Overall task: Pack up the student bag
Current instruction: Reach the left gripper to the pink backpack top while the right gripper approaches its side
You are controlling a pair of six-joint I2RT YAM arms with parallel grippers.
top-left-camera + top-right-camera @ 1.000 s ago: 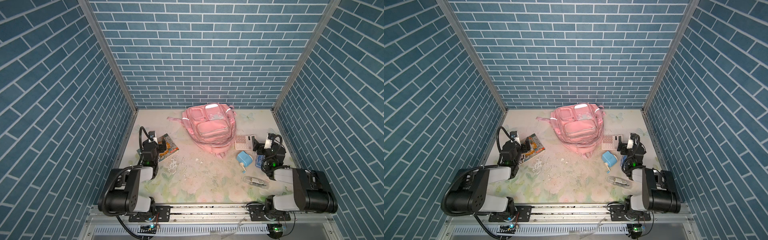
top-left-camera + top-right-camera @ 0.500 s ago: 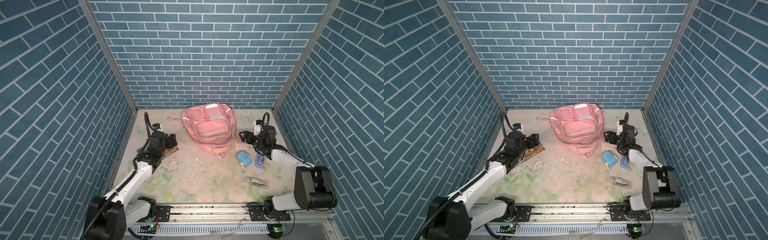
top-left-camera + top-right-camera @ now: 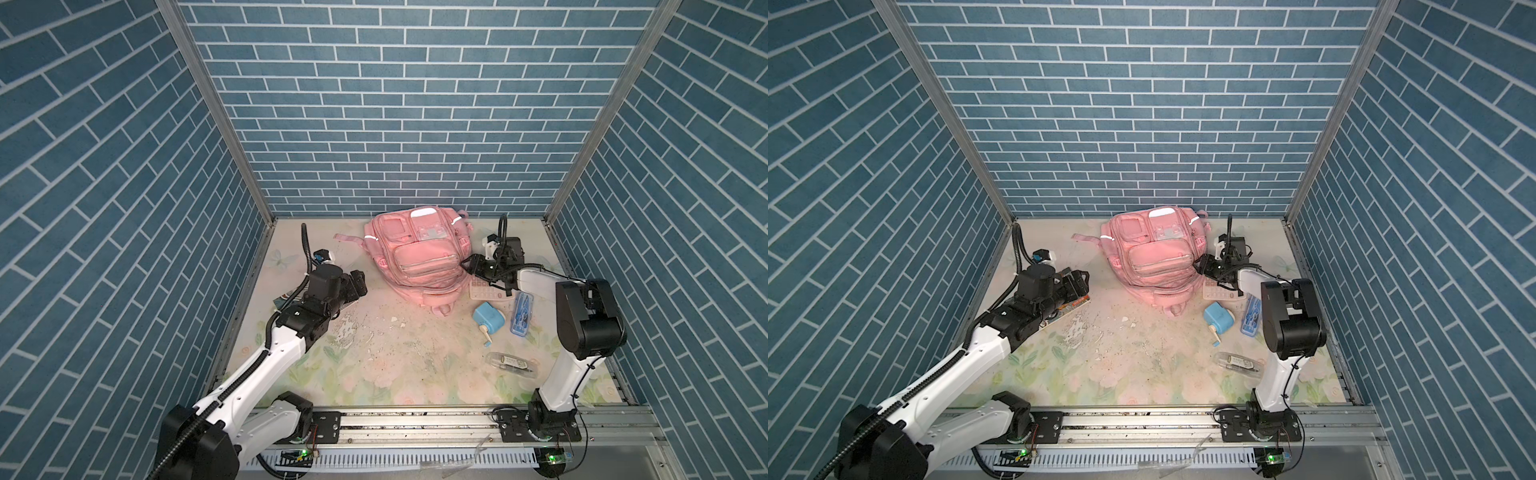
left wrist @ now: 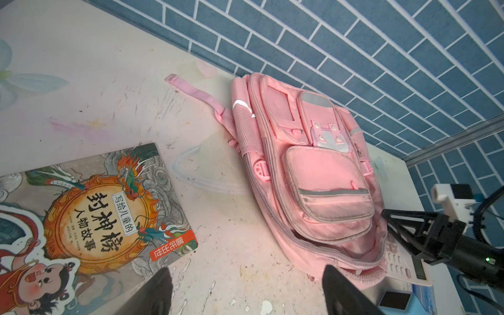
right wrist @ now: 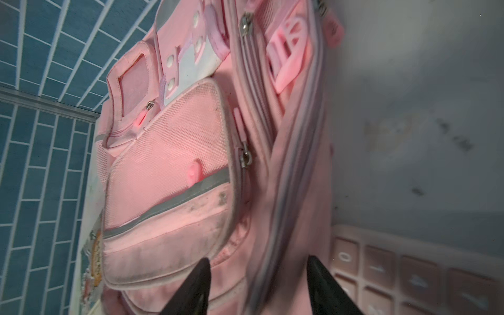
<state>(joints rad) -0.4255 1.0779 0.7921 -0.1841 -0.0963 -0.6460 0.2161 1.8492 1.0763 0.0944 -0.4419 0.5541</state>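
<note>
Listing what lies on the table (image 3: 395, 374), item by item.

1. student bag (image 3: 415, 257) (image 3: 1154, 259): pink, lying flat with its front pockets up. It sits at the back middle of the table, close to the brick wall (image 3: 395, 124). One strap (image 3: 347, 239) trails out toward the left side.

2. right gripper (image 3: 473, 266) (image 5: 257, 259): low against the right edge of the student bag. Its jaws stand partly apart, one on each side of a zipped seam. Whether they pinch the fabric cannot be told.

3. left gripper (image 3: 360, 282) (image 4: 246, 268): jaws spread wide with nothing between them. It is held high, roughly over the right part of the book and left of the student bag, apart from both.

4. book (image 4: 90, 207): picture cover with a dragon, flat on the left side of the table. In both top views the left arm (image 3: 286, 345) covers most of it.

5. calculator (image 3: 488, 291) (image 5: 409, 272): pink and flat, against the lower right edge of the student bag, under the right gripper.

6. blue box with a handle (image 3: 488, 323): just in front of the calculator.

7. blue case (image 3: 521, 311): just beside the blue box, on its right.

8. clear case (image 3: 509, 365): nearer the front on the right side, apart from the rest.
</note>
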